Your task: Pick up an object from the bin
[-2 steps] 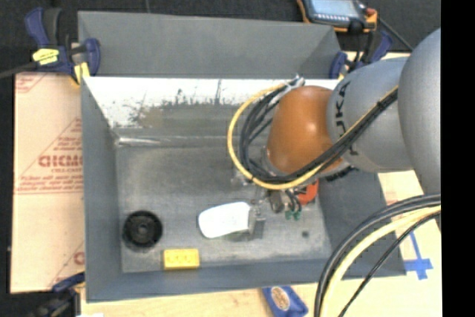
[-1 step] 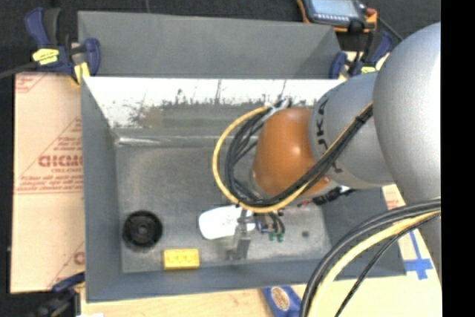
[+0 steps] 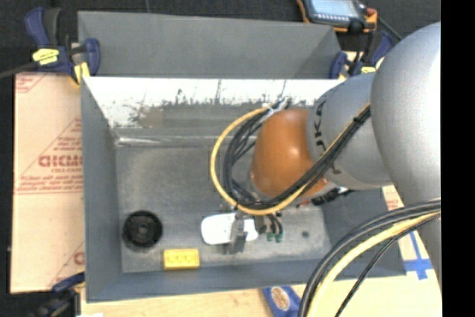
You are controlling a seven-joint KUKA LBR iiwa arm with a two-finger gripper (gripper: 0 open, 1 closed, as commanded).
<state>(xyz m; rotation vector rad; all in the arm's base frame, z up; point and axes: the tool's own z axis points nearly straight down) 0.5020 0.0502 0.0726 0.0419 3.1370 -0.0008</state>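
Hand (image 3: 239,237) at the right edge of the white lump (image 3: 215,229), spread or pressed together I can't tell; off-centre, it may just shove it

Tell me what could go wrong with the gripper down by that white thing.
The gripper sits at the right edge of the white object, so it may catch only an edge and slip off. The bin's front wall is close; a push could jam the object against it. The yellow block nearby might get nudged.
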